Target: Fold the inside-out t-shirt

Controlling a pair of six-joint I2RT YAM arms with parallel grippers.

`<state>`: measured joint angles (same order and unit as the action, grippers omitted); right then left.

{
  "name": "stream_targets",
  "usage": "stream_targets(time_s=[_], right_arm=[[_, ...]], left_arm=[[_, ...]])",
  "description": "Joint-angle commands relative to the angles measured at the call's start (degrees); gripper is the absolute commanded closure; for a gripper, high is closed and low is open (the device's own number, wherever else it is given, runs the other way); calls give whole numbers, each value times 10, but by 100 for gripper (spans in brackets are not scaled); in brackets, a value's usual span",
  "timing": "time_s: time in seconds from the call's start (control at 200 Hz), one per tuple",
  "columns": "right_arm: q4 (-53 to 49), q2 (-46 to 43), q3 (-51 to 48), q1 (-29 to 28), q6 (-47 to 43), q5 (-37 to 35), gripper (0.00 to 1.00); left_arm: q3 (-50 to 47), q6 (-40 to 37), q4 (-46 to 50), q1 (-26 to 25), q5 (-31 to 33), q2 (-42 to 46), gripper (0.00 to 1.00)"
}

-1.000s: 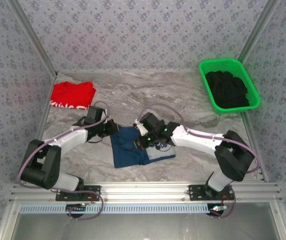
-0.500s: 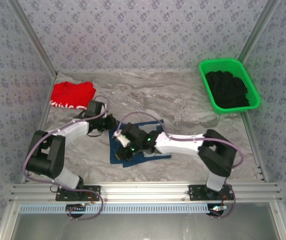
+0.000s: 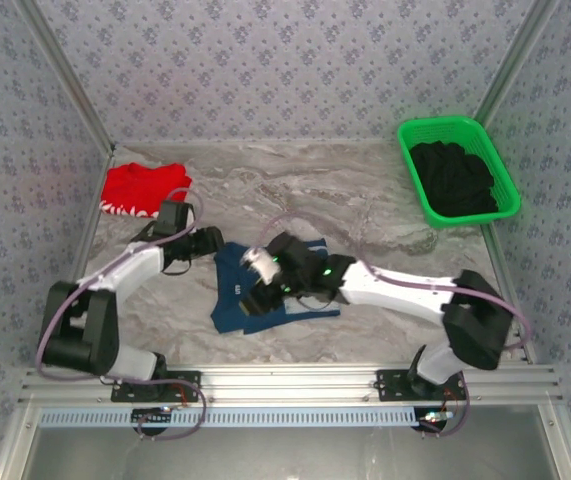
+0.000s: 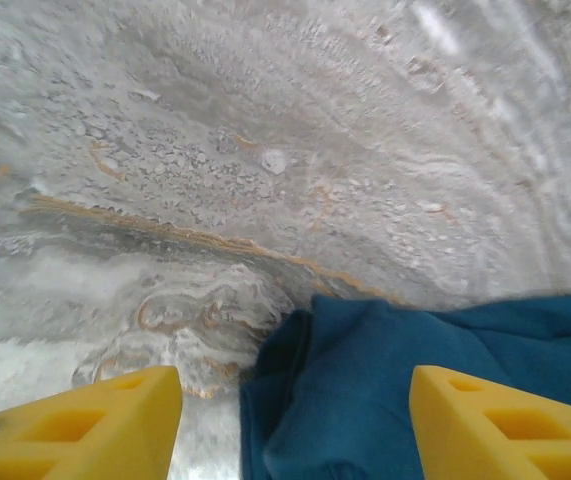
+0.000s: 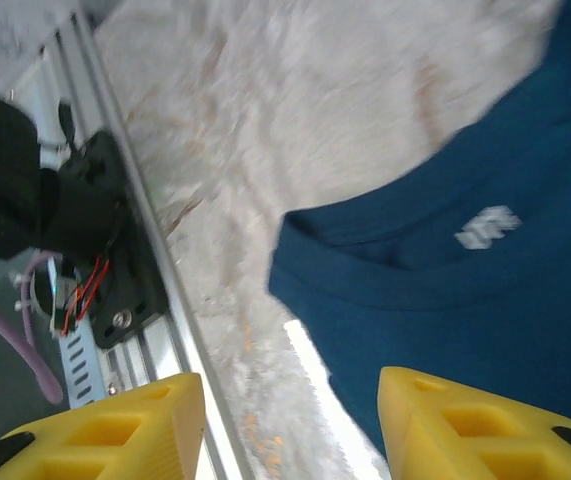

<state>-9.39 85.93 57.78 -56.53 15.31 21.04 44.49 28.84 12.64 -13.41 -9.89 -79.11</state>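
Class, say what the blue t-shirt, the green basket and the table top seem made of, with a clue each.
T-shirt: soft matte cloth; it creases and folds. Basket: probably moulded plastic; smooth, bright green rim. Table top: marble-look veining, matte; stone or printed sheet, cannot tell.

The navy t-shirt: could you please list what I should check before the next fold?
1. Left gripper open, gripping nothing: ok.
2. Right gripper open, over the collar: ok.
3. T-shirt lying flat: cannot tell, the right arm covers its middle.
4. White tag in sight: ok.
5. Red garment apart from the t-shirt: ok.
6. Green basket away from both arms: ok.
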Motion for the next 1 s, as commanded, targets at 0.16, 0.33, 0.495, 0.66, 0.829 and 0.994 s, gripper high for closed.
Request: stream_targets(time_s=[0.16, 0.33, 0.495, 0.66, 0.829, 0.994], right_arm=[[-53, 51, 16, 172, 47, -67, 48], [-105, 148, 76, 218, 39, -44, 50], [-148, 180, 67, 263, 56, -33, 52], [-169, 125, -23, 290, 81, -54, 53], [-121, 11, -141, 232, 160, -41, 53], [-51, -79, -175, 98, 178, -7, 51]], left_arm=[[-63, 82, 30, -122, -42, 106, 36], [-99, 142, -36, -184, -66, 63, 37], [-85, 120, -42, -184, -32, -3, 38], [9, 57, -27, -181, -11, -89, 38], [169, -17, 11, -178, -11, -247, 38], [339, -93, 46, -163, -17, -343, 37]])
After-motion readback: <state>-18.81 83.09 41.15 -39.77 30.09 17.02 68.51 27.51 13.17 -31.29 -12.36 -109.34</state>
